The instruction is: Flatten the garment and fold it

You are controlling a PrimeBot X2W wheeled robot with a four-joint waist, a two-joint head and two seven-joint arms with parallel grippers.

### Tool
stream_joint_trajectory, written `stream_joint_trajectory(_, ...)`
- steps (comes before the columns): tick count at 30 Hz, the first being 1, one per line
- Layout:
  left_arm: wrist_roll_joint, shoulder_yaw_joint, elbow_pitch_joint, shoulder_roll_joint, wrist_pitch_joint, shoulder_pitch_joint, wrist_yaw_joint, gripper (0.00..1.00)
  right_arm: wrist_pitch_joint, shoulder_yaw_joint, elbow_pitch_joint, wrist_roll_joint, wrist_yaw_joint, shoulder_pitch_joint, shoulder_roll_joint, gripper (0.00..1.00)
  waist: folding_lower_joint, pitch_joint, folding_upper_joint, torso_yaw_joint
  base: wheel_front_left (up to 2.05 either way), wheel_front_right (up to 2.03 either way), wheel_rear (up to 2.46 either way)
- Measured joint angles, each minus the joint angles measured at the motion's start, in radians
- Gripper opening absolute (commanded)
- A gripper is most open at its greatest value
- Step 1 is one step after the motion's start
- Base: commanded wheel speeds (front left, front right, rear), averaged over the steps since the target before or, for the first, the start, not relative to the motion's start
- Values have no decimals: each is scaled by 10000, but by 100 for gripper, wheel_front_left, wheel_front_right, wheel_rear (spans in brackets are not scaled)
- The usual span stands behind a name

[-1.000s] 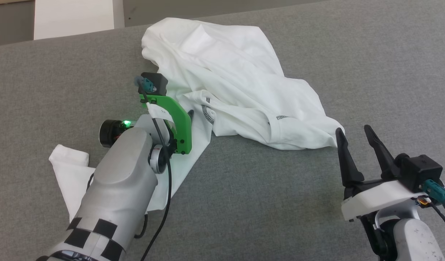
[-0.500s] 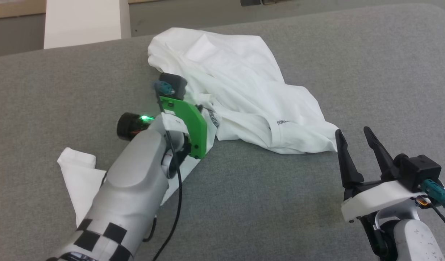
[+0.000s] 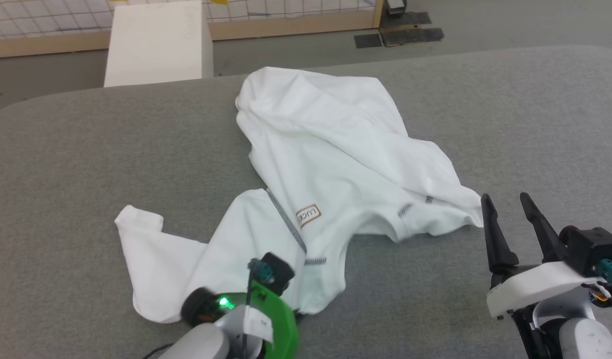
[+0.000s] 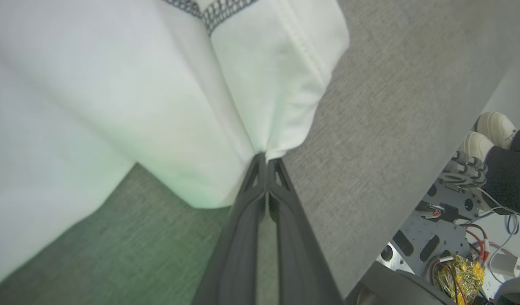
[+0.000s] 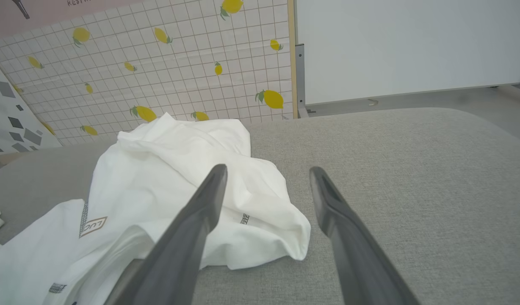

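The garment (image 3: 336, 164), a white T-shirt with grey stitched seams and a small brown-bordered chest patch (image 3: 308, 215), lies crumpled across the grey table, one sleeve stretched to the near left. In the left wrist view my left gripper (image 4: 267, 159) is shut, pinching a hemmed edge of the garment (image 4: 158, 84) close to the table's near edge. In the head view its green bracket (image 3: 273, 319) sits at the bottom, over the cloth's near edge. My right gripper (image 3: 505, 199) stands open just right of the garment's right corner, fingers (image 5: 200, 203) bare, the cloth (image 5: 179, 169) beyond them.
The grey padded table (image 3: 86, 139) spreads wide on both sides of the garment. A white box (image 3: 156, 42) stands beyond its far edge. The left wrist view shows the table's near edge, the robot's base wiring (image 4: 438, 250) and a person's shoes (image 4: 493, 127) below.
My left gripper shut on the garment's edge and pulled it toward the table's near edge, spreading the cloth and baring the chest patch. The head camera tilted up. The right gripper stayed put.
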Motion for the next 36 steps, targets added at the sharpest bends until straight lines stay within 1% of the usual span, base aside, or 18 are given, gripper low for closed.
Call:
stream_joint_trajectory(2,-61,107,-437,341,510,308,431,0,224,-58,2,-44,0,65,0,100,0,-44,0,110,0,0,0)
stream_joint_trajectory(4,-119,311,-742,600,713,547,955,0,493,-88,10,-65,0,128,2,100,0,-73,0,227,0,0,0)
stream_joint_trajectory(6,-84,510,-882,786,706,693,1413,38,752,-176,17,-136,0,169,2,100,0,-79,0,332,0,0,0)
stream_joint_trajectory(7,-81,652,-894,848,646,785,1655,58,940,-226,42,-196,0,185,6,100,0,-76,0,392,0,0,0)
stream_joint_trajectory(8,-38,761,-947,871,495,848,1804,100,1122,-286,79,-234,0,192,6,100,0,-68,0,447,0,0,0)
stream_joint_trajectory(10,-4,1091,-1074,823,-184,1010,2121,100,1486,-462,153,-326,0,197,6,100,0,-38,0,549,0,0,0)
stream_joint_trajectory(12,-27,1434,-1210,700,-932,1148,2245,100,1839,-633,249,-456,0,197,6,100,0,-6,0,654,0,0,0)
stream_joint_trajectory(14,-236,1799,-1396,383,-1929,1271,2255,100,2242,-832,362,-508,0,187,6,100,0,28,0,783,0,0,0)
stream_joint_trajectory(15,-387,1944,-1492,196,-2451,1318,2173,100,2429,-899,414,-610,0,174,4,100,0,48,0,848,0,0,0)
stream_joint_trajectory(18,-397,2353,-1553,-255,-4006,1366,2082,100,2842,-1135,637,-972,0,-105,10,100,0,140,0,1004,0,0,0)
stream_joint_trajectory(21,-245,2859,-1425,-525,-5620,1356,2111,100,3277,-1413,995,-1521,0,-681,12,100,0,274,0,1140,0,0,0)
stream_joint_trajectory(24,65,3195,-1087,-679,-6842,1325,2180,100,3835,-1546,1501,-2011,0,-1265,12,100,0,440,0,1267,0,0,0)
stream_joint_trajectory(25,155,3304,-945,-721,-7145,1313,2186,100,3975,-1593,1662,-2196,0,-1472,17,100,0,504,0,1311,0,0,0)
stream_joint_trajectory(28,295,3591,-654,-849,-7547,1209,2186,100,4422,-1649,2119,-2499,0,-2042,13,100,0,684,0,1435,0,0,0)
stream_joint_trajectory(33,462,4050,-466,-1120,-7703,1066,2157,100,5179,-1478,2821,-2801,0,-2799,17,100,0,979,0,1601,0,0,0)
stream_joint_trajectory(34,546,4109,-439,-1156,-7705,1064,2104,100,5405,-1434,3001,-2798,0,-2920,8,98,0,1034,0,1631,0,0,0)
stream_joint_trajectory(35,642,4169,-412,-1198,-7705,1064,2079,100,5597,-1406,3139,-2778,0,-3018,-15,45,0,1080,0,1658,0,0,0)
stream_joint_trajectory(36,715,4240,-408,-1239,-7705,1065,2048,100,5689,-1400,3214,-2777,0,-3090,-54,27,1,1110,0,1676,0,0,0)
